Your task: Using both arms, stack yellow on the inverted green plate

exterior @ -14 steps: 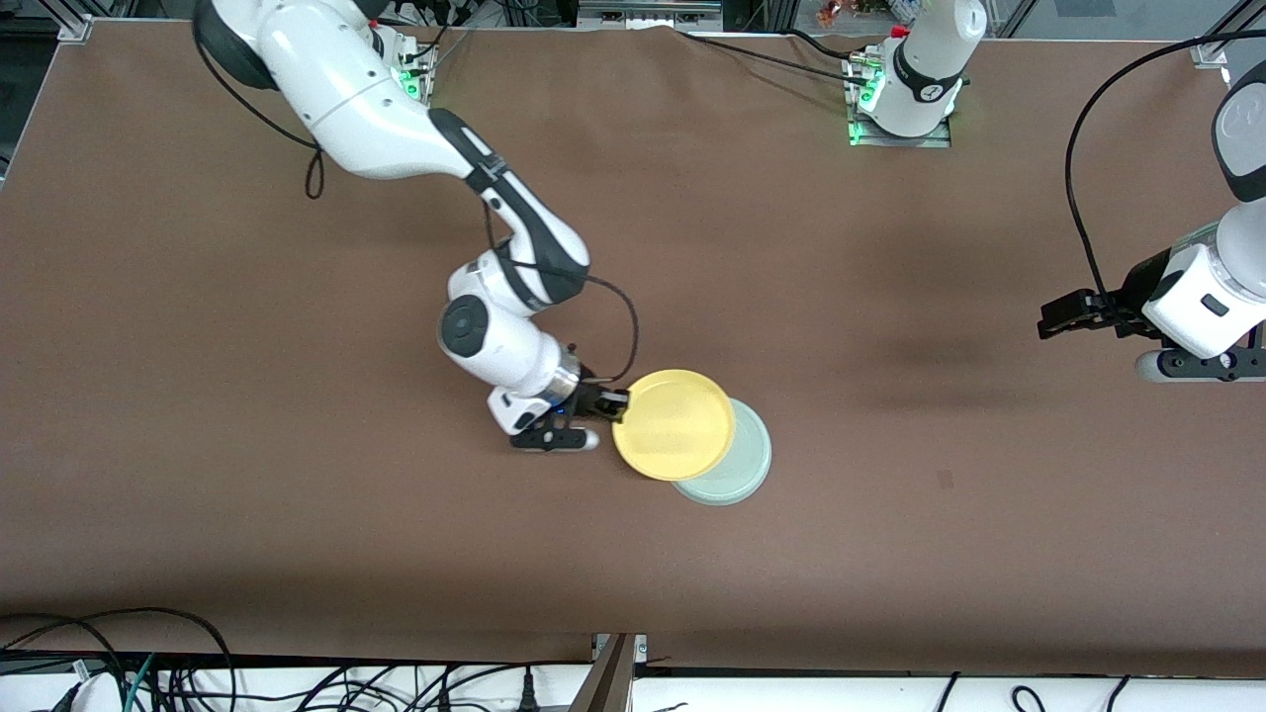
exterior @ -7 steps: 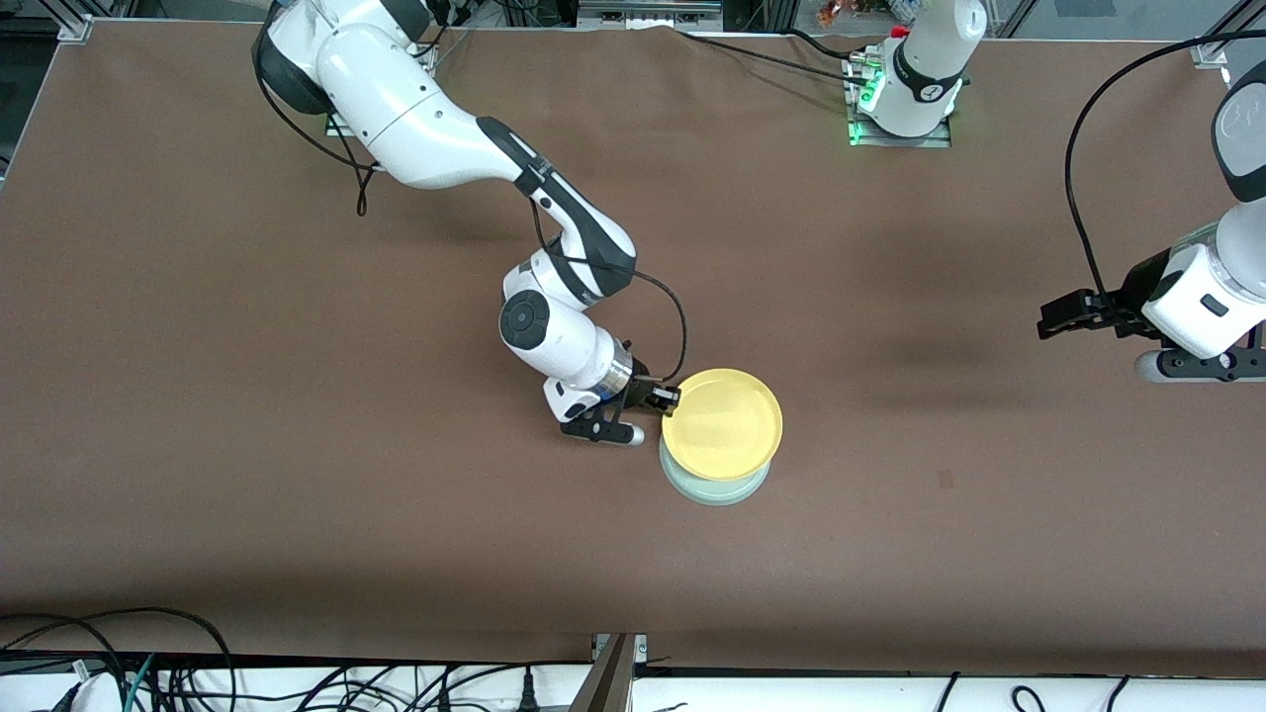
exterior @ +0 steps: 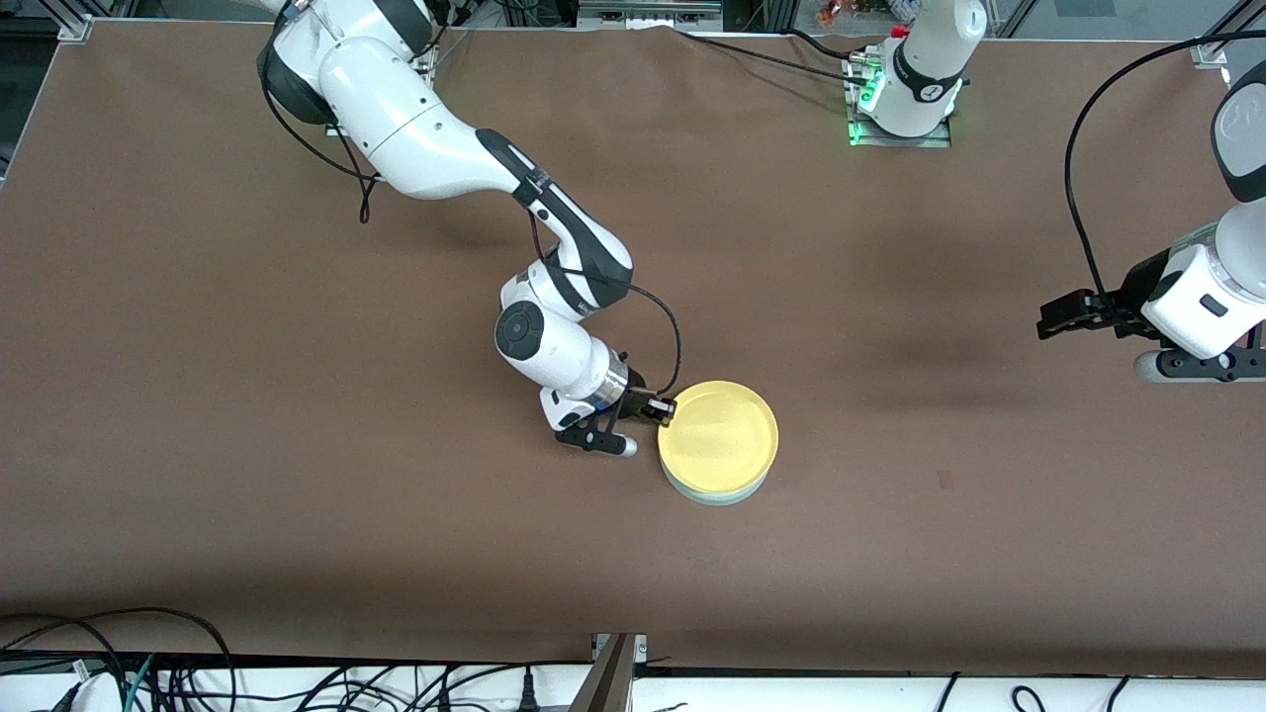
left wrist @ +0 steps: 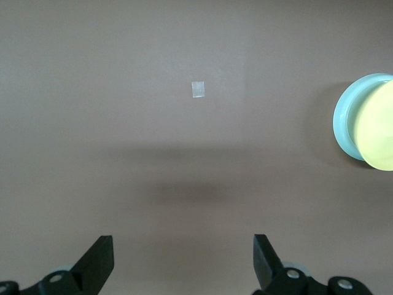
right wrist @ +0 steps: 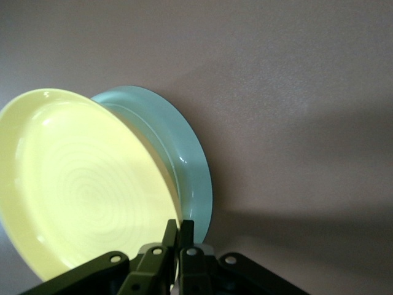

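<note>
The yellow plate (exterior: 719, 436) lies rim up on the pale green plate (exterior: 714, 491), which rests upside down on the table; only a thin green crescent shows beneath it. My right gripper (exterior: 665, 409) is shut on the yellow plate's rim at the side toward the right arm's end. In the right wrist view the yellow plate (right wrist: 80, 190) lies against the green plate (right wrist: 184, 166) just past my gripper (right wrist: 178, 228). My left gripper (exterior: 1050, 321) is open and empty over bare table at the left arm's end. The left wrist view shows it (left wrist: 183, 258) open and both plates far off (left wrist: 368, 126).
A small pale mark (exterior: 946, 480) lies on the brown table (exterior: 297, 494) between the plates and the left arm. It shows as a small pale square in the left wrist view (left wrist: 198, 90). Cables lie along the table's near edge (exterior: 148, 663).
My right gripper carried the yellow plate over the green plate and lowered it; it now covers the green plate almost fully. The left arm has not moved.
</note>
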